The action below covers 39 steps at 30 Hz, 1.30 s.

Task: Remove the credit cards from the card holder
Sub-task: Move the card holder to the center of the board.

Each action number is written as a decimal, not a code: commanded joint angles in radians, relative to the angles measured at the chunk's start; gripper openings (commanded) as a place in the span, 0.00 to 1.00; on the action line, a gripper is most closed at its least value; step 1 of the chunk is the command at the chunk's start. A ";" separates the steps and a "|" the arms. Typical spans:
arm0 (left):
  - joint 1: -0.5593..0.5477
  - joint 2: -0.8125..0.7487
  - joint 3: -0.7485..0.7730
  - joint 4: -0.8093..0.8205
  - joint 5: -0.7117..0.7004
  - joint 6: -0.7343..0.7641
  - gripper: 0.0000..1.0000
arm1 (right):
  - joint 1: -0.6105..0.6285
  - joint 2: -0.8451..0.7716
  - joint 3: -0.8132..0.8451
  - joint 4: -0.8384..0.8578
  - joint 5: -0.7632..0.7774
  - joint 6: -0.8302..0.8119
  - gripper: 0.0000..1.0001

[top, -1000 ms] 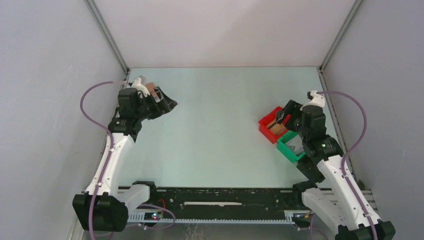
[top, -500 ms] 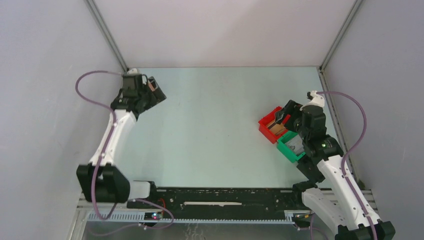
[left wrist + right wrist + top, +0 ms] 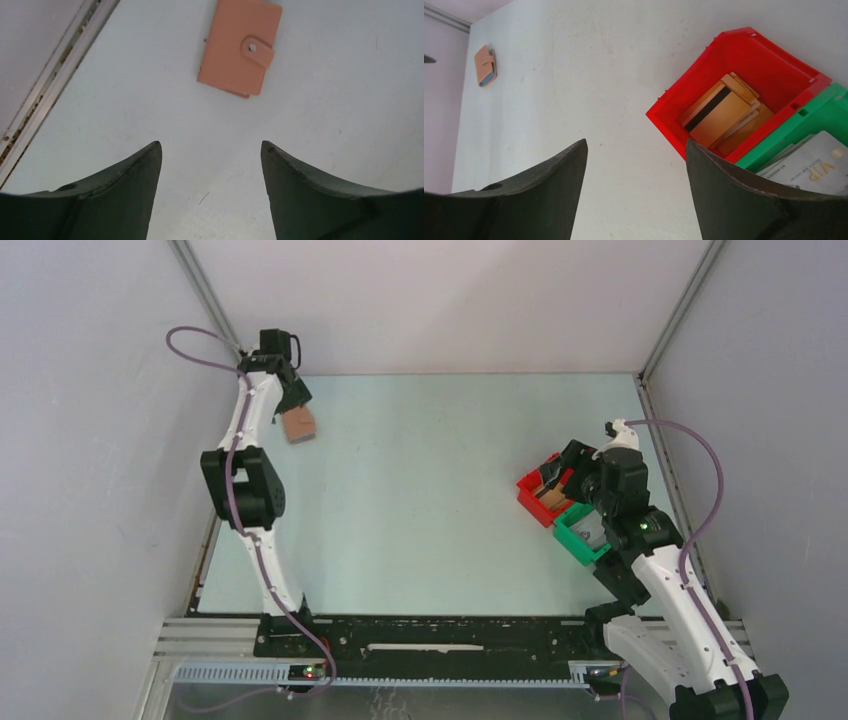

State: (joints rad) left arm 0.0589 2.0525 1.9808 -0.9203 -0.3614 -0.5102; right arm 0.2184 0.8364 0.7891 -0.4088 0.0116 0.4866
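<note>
The card holder (image 3: 298, 425) lies closed and flat on the table at the far left, tan with its snap tab fastened. The left wrist view shows it (image 3: 240, 47) well ahead of the fingertips. My left gripper (image 3: 292, 398) is open and empty, just behind the holder near the back left corner (image 3: 210, 145). My right gripper (image 3: 560, 476) is open and empty (image 3: 636, 142), above the far part of the red bin (image 3: 528, 488). Several tan cards (image 3: 724, 112) lie in the red bin (image 3: 774, 65). White cards (image 3: 814, 160) lie in the green bin (image 3: 824, 112). The holder also shows far off in the right wrist view (image 3: 485, 65).
The green bin (image 3: 572, 537) touches the red one at the right side. Grey walls and metal frame rails (image 3: 215, 315) enclose the table; the left arm reaches close to the back left rail (image 3: 50, 85).
The left arm stretched out toward the back left corner; the card holder still lies on the table. The right arm shifted only slightly.
</note>
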 commanded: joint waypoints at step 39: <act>0.081 0.448 0.349 0.011 0.243 0.162 1.00 | 0.048 0.122 0.035 0.023 -0.066 0.001 0.80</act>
State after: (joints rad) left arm 0.1417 2.5027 2.3043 -0.9230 -0.1574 -0.3359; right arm 0.2550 0.9577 0.7891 -0.3859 -0.0608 0.4797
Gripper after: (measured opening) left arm 0.996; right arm 0.804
